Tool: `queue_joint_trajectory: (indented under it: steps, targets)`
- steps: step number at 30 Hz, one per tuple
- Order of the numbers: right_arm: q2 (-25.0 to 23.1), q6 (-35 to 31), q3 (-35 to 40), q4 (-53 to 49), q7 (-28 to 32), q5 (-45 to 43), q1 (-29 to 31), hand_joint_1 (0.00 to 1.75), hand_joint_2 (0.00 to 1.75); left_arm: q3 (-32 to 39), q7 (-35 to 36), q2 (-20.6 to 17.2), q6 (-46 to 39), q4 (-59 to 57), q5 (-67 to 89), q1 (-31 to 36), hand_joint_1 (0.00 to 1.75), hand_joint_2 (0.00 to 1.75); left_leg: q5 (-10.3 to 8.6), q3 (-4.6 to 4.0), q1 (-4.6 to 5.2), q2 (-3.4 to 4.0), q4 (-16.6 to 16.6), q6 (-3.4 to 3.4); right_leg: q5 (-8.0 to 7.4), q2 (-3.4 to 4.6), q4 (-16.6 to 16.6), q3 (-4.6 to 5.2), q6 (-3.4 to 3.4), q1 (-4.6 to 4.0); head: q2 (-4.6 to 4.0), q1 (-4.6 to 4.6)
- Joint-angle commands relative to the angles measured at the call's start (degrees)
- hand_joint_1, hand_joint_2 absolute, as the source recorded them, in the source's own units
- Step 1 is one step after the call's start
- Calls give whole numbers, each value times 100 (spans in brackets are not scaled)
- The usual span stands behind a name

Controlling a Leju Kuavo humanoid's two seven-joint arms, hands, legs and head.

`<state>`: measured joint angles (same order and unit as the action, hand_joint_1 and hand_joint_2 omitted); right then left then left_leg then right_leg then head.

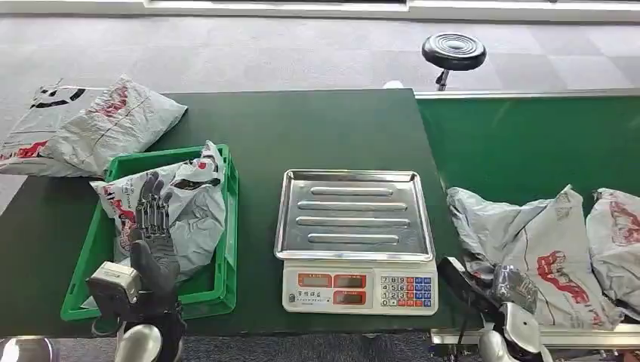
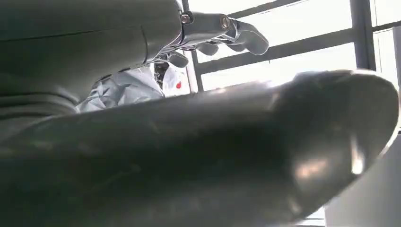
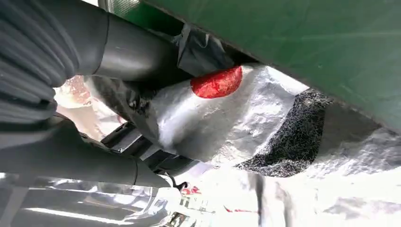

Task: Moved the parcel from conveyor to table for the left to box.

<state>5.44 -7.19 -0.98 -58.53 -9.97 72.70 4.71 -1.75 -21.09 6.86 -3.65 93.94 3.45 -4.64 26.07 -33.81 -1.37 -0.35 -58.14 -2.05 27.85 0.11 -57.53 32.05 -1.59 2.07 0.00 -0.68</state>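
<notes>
1. Your left hand (image 1: pixel 153 226) reaches up over the green crate (image 1: pixel 226 226) at 8 o'clock in the head view, its dark fingers (image 1: pixel 155 204) straight and spread above a grey parcel (image 1: pixel 198 211) lying inside; it holds nothing. In the left wrist view the fingers (image 2: pixel 222 33) look loosely parted.
2. At 10 o'clock, two more grey bags (image 1: pixel 98 124) lie on the dark green table (image 1: pixel 302 128), beyond the crate's far left corner.
3. At centre, a weighing scale (image 1: pixel 360 290) with a bare steel pan (image 1: pixel 353 215) stands on the table, just beside the crate.
4. At 1 o'clock, a black stool (image 1: pixel 453 51) stands on the floor past the table.
5. At 4 o'clock, your right hand (image 1: pixel 483 290) is down at the near edge of the conveyor (image 1: pixel 528 143), against the task parcel (image 1: pixel 543 249), which is on the belt. The right wrist view shows your hand (image 3: pixel 71 94) with crumpled grey film (image 3: pixel 227 118) against it, but you cannot tell whether the fingers are clamped on it.
6. At 3 o'clock, another grey bag (image 1: pixel 617 234) touches that parcel.
</notes>
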Motion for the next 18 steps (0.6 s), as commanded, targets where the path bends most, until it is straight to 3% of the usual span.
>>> queue_joint_trajectory:
  steps: [1, 6, 10, 15, 18]
  targets:
    - [-229, -427, -447, -776, 0, 130, -244, 175, 175, 80, -7, 47, 18, -100, -6, -36, 0, 0, -2, 2, 3, 4, 6, 10, -1, -1, 3, 1, 14, -1, 0, 0]
    - [-490, -1776, -714, -2105, -228, 1012, -607, 175, 175, 115, -93, 96, -24, -43, -7, -95, 0, 0, 1, -3, 3, 13, 5, 13, -1, 7, 2, 8, 19, -2, 0, 0]
    - [-784, -3153, -746, -3054, 26, 1612, -872, 175, 175, 1, -234, 108, -68, -211, -9, -22, 0, 0, -1, -12, 3, -1, 2, 9, 3, -6, -3, 15, 15, 0, 0, 0]
    - [-1214, -3281, -117, -4815, 985, 1568, -665, 175, 175, -85, -367, 178, -156, -312, 9, 39, 0, 0, 0, -20, 10, 22, -2, 9, 0, 19, -17, 37, 19, 5, 0, 0]
    - [-1223, -3281, 170, -5101, 991, 1650, -540, 175, 175, -85, -367, 176, -170, -271, 10, 59, 0, 0, -2, -23, 7, 17, -2, 9, -2, 15, -13, 36, 15, 4, 0, 0]
